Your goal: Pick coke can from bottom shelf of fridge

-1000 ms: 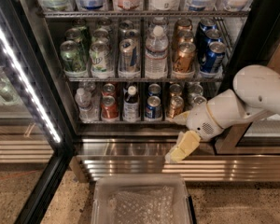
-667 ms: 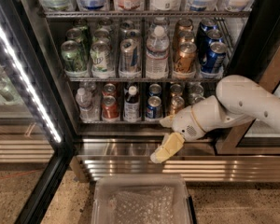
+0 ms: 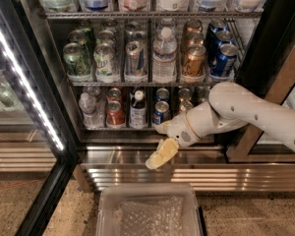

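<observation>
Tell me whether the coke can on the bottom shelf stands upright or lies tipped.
Upright: the coke can stands vertical, silver top up. The gripper is lower right of it, apart.

Coke can [image 3: 114, 113] on bottom shelf [image 3: 137, 129], left of bottle [image 3: 137, 108], hand [image 3: 160, 148] lower right, before fridge [image 3: 113, 157]

Water bottle [image 3: 164, 58] stands with green cans [image 3: 76, 59] to its left, a gold can [image 3: 192, 60] and blue cans [image 3: 222, 59] to its right; well below it hangs the pincer [image 3: 159, 157], lower still a clear bin [image 3: 147, 188] on speckled floor [image 3: 34, 205]
</observation>
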Motion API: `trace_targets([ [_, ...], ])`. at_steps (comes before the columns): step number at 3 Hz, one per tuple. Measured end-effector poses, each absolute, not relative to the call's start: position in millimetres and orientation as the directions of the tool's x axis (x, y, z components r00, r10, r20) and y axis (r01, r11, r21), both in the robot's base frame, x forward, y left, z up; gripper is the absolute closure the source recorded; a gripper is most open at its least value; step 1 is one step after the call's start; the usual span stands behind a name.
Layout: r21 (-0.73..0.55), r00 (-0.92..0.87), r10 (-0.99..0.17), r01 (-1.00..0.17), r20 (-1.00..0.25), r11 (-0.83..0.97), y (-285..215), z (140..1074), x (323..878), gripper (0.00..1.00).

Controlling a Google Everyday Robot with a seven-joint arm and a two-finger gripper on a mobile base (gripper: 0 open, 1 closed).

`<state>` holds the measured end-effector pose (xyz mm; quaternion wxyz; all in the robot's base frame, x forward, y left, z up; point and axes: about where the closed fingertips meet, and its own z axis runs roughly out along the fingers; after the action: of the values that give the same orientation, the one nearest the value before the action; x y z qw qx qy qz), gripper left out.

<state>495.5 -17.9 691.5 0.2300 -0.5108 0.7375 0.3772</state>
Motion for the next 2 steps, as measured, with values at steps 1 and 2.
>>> trace_targets([
  [1,0.319,-0.352,-0.562,-0.934,-0.748,0.16,-2.0,678.9,499.7,0.0],
  [2,0.262,-0.282,-0.55,-0.958,-0.787,0.116,31.6,670.3,515.9,0.0],
])
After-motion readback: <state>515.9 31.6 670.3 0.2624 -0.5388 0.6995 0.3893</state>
